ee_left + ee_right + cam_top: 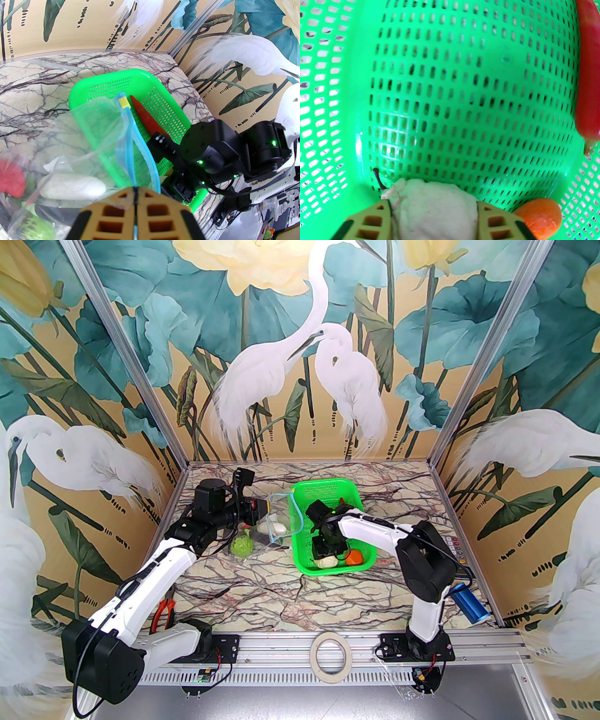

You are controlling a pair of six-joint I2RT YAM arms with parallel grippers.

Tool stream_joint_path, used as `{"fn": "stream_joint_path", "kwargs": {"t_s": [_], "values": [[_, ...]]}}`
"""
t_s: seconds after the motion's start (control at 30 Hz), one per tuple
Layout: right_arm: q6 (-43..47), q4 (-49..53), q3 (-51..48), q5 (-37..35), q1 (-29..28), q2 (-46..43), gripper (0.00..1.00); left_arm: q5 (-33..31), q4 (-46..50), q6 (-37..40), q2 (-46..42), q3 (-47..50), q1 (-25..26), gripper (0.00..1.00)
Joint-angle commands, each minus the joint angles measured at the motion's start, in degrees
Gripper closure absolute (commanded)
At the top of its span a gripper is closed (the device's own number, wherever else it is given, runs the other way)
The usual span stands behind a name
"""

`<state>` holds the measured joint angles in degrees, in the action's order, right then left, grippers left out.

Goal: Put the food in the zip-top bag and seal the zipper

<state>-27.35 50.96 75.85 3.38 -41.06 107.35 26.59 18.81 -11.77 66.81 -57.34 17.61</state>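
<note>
- Zip-top bag (274,521) is being held up by its mouth edge on the left part of the bench (262,587), just beside the green basket (328,483).
- The left gripper (135,194) is being squeezed tight on the clear plastic at the bag's edge, right by the light-blue zipper (131,133).
- The zipper is being held open: its two blue strips are parting, and the yellow slider tab (123,102) is being seen at the far end, over the basket.
- A white gourd (75,189), a red tomato (10,180) and a green food (37,227) are being carried inside the bag and are being seen through the plastic.
- The right gripper (434,213) is being held low inside the basket, at its near end.
- A pale toy food (431,194) with a small dark stem is being grasped there, with one finger pressed on each side of it.
- Whether the pale toy food is being lifted off the basket floor cannot be told.
- An orange (541,215) is being left in the basket, just beside the right gripper.
- A red chili (588,82) is being left along the basket's side, well apart from the pale toy food.
</note>
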Motion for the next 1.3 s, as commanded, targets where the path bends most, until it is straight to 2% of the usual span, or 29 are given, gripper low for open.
{"fn": "stream_joint_path", "kwargs": {"t_s": [0.0, 0.17, 0.37, 0.77, 0.93, 1.27], "values": [[-1.4, -1.4, 0.6, -2.8, 1.2, -2.4, 0.75, 1.0, -0.5, 1.0, -0.3, 0.5, -0.5, 0.91], [-2.1, -4.4, 1.6, -5.7, 2.7, -5.4, 0.83, 1.1, -0.4, 1.0, -0.3, 0.3, -0.5, 0.91], [-2.2, -6.9, 3.9, -8.3, 4.6, -7.7, 0.83, 1.4, -0.2, 0.9, -0.1, 0.2, -0.5, 0.91], [-1.4, -7.7, 9.7, -15.1, 5.0, -16.3, 0.84, 2.0, -0.2, 0.1, 1.6, -1.0, -0.6, 0.92], [-0.6, -9.3, 12.3, -12.8, 4.0, -19.0, 0.85, 2.3, -0.4, -0.6, 2.4, -1.6, -0.6, 0.92], [-1.9, -14.6, 14.6, -7.7, -3.9, -17.7, 0.84, 2.3, -0.4, -1.1, 2.8, -2.8, -0.6, 0.92]]}}
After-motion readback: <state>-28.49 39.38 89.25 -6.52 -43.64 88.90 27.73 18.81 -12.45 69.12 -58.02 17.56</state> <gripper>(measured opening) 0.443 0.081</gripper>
